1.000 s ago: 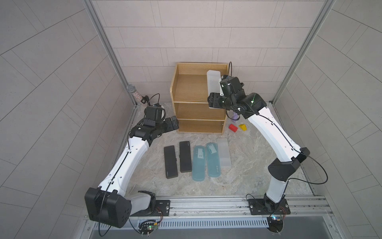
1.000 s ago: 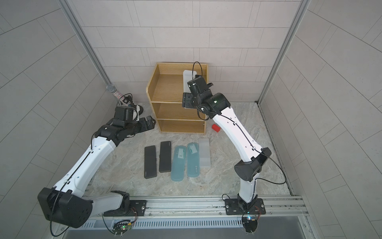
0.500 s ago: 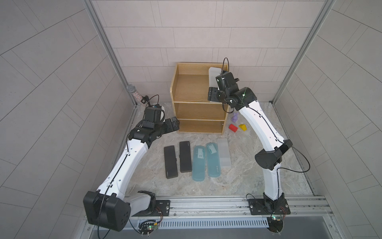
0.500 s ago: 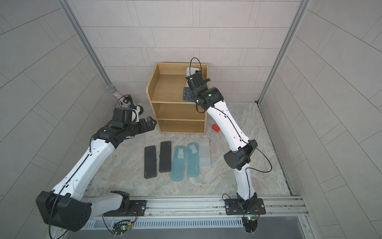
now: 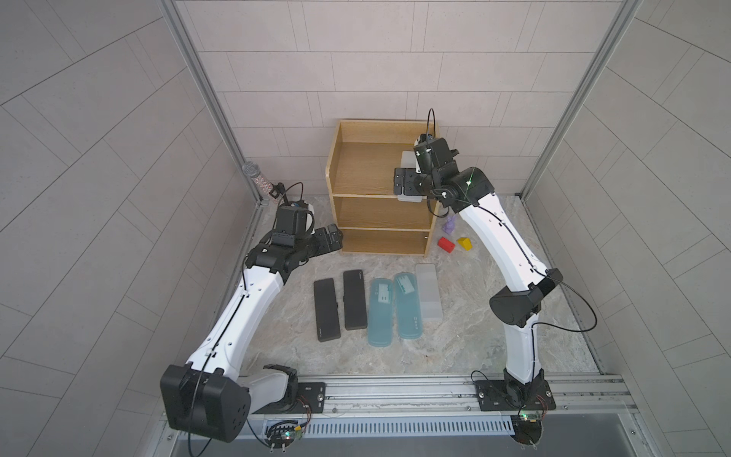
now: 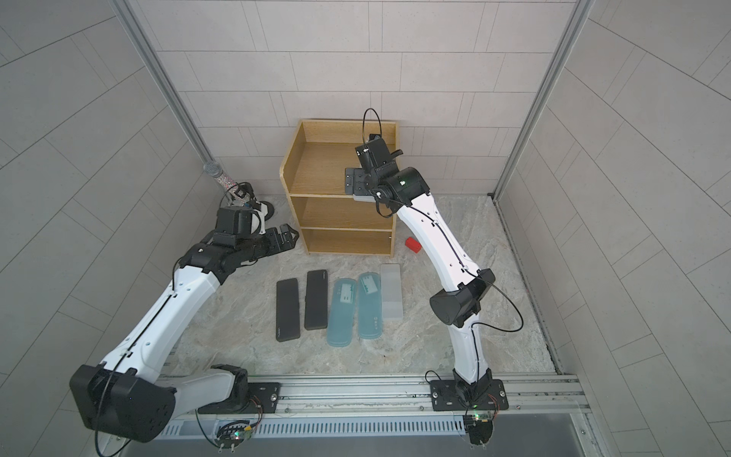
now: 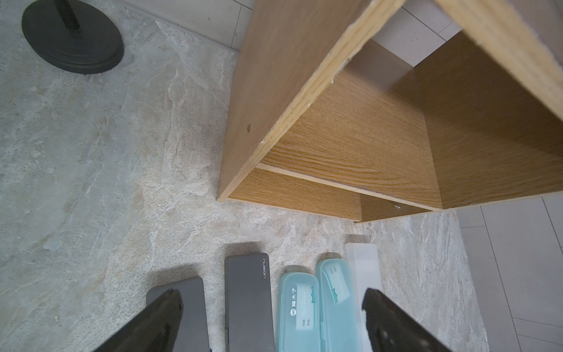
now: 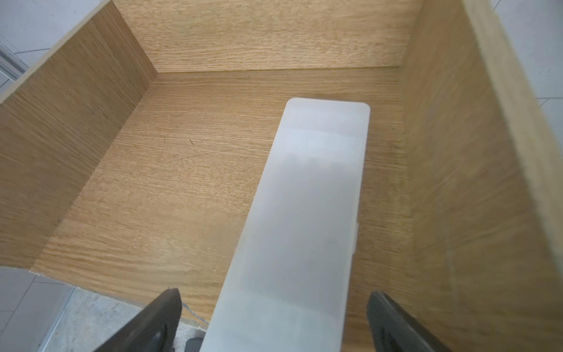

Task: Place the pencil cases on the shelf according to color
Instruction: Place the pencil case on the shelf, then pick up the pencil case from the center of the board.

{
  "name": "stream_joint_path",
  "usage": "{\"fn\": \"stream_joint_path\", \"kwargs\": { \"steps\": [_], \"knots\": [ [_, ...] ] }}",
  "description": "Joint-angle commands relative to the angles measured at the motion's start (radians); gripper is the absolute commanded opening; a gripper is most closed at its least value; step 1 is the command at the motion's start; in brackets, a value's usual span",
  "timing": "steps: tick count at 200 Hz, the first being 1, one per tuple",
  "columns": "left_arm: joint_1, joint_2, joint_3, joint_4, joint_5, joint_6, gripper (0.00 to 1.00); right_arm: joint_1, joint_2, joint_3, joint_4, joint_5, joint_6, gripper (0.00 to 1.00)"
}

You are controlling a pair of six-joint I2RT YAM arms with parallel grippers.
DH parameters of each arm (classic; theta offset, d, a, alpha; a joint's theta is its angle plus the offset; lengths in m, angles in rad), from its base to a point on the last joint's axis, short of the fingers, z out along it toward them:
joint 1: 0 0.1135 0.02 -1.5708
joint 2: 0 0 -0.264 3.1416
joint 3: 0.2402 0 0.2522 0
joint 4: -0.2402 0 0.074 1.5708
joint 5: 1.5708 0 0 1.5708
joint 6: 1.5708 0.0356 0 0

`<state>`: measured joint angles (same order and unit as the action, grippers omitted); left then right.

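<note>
Frosted white pencil case (image 8: pixel 304 213) lies lengthwise on the top level of the shelf (image 8: pixel 182 183), its near end poking out past the front edge. The right jaws stand spread wide either side of that end, gripping nothing. If one snags it while backing away, I reckon the case gets dragged off and drops to the table (image 5: pixel 474 324). The left jaws, open and empty, hang near the shelf's foot.
</note>
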<state>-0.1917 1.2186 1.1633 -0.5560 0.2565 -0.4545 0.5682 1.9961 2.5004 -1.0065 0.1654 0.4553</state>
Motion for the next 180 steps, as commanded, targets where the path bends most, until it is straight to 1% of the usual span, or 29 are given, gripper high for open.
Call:
{"fn": "stream_joint_path", "kwargs": {
  "steps": [1, 21, 36, 67, 81, 94, 110, 132, 144, 160, 180],
  "knots": [
    [0.006, -0.026, -0.019, 0.016, -0.002, 0.009, 1.0, 0.04, -0.146, -0.074, -0.009, 0.022, -0.086, 1.0],
    [0.006, -0.058, -0.051, 0.006, -0.005, -0.001, 1.0, 0.07, -0.27, -0.255, 0.017, 0.02, -0.105, 1.0],
    [0.005, -0.097, -0.1, 0.018, 0.002, -0.034, 1.0, 0.081, -0.401, -0.467, 0.093, -0.008, -0.096, 1.0],
    [0.003, -0.183, -0.201, 0.037, 0.062, -0.125, 1.0, 0.081, -0.732, -0.965, 0.333, -0.064, 0.004, 1.0],
    [-0.001, -0.248, -0.274, 0.086, 0.069, -0.184, 1.0, 0.08, -0.857, -1.126, 0.371, -0.065, 0.054, 1.0],
    [-0.005, -0.289, -0.317, 0.097, 0.055, -0.206, 1.0, 0.081, -0.938, -1.233, 0.361, -0.066, 0.086, 1.0],
    [-0.008, -0.302, -0.336, 0.065, 0.047, -0.204, 1.0, 0.081, -0.994, -1.327, 0.307, -0.06, 0.108, 1.0],
    [-0.02, -0.3, -0.349, 0.018, 0.02, -0.181, 1.0, 0.081, -1.032, -1.457, 0.249, -0.038, 0.132, 1.0],
    [-0.027, -0.307, -0.369, 0.01, -0.005, -0.173, 1.0, 0.081, -1.042, -1.535, 0.275, -0.04, 0.152, 1.0],
    [-0.04, -0.322, -0.399, 0.01, -0.025, -0.17, 1.0, 0.081, -1.035, -1.627, 0.336, -0.079, 0.174, 1.0],
    [-0.067, -0.338, -0.421, -0.001, -0.072, -0.172, 1.0, 0.081, -0.998, -1.693, 0.399, -0.103, 0.202, 1.0]
  ]
}}
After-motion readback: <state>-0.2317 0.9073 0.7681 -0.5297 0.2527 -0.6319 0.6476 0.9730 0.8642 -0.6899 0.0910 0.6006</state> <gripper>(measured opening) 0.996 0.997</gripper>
